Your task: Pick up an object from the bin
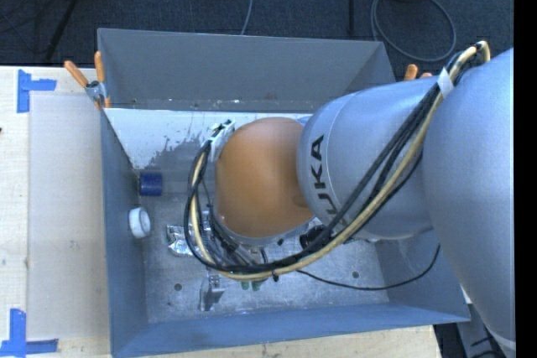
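Found tool [211, 291] low in grey metal bin [252, 71], near crumpled silver foil scrap [176, 241]. Could not tell opening or load. Judged approach stage; needed closing next.

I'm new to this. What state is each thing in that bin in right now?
Blue cylinder: lying loose by the left wall of the bin, untouched.
White round cap: loose on the floor, apart from the cylinder.
Crumpled silvery piece: loose, beside the arm's cables.
Hand: low in the bin, under the orange cover; open or shut, cannot tell.
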You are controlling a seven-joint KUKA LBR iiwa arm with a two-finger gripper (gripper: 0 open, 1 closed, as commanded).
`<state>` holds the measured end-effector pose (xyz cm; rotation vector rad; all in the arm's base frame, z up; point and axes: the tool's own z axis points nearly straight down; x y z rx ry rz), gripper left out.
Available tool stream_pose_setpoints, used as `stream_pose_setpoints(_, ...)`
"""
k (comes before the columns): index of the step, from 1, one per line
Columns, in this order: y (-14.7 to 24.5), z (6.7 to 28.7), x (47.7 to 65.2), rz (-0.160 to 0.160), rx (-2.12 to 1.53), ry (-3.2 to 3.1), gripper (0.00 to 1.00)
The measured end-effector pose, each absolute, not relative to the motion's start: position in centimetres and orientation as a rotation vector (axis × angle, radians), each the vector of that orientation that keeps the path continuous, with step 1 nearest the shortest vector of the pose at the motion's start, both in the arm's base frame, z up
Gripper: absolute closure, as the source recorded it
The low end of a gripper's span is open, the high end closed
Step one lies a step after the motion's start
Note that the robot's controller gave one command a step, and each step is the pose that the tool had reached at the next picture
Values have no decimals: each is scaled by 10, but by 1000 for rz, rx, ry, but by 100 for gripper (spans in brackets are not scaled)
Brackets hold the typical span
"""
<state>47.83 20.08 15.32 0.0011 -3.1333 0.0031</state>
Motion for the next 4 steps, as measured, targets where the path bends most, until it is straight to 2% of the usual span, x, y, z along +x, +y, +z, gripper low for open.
stream_pose_setpoints(1,137,135,553,6,109,-3142,0)
stream_pose_setpoints(2,226,102,582,-5,387,-3119,0)
stream_pose_setpoints(3,222,104,583,-2,374,-3120,100)
stream_pose_setpoints(4,220,217,591,-4,348,-3132,100)
